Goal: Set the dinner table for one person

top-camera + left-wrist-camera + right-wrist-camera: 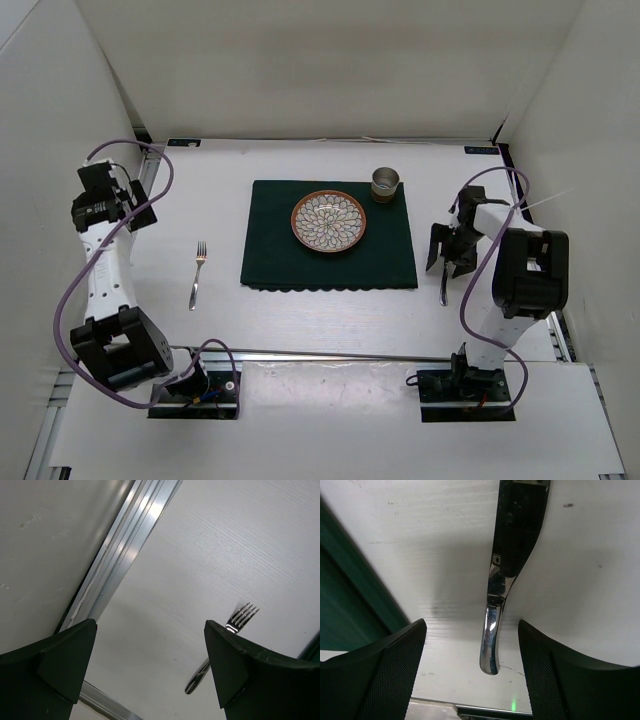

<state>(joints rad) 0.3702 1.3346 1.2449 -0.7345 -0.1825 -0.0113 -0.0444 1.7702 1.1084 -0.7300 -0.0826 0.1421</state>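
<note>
White dinner table (300, 325), green placemat (270, 255) centred, fork (197, 275) left, knife (492, 630) right

placemat (328, 250): dark green | plate (329, 221): white petal pattern, brown rim | fork (198, 273): silver | dinner table (300, 320): white

White enclosure walls (330, 70), aluminium rail (130, 530) alongside

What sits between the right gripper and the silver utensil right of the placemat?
Nothing visible. The right gripper hangs open astride the handle of the silver utensil, which lies uncovered on the dinner table.
</note>
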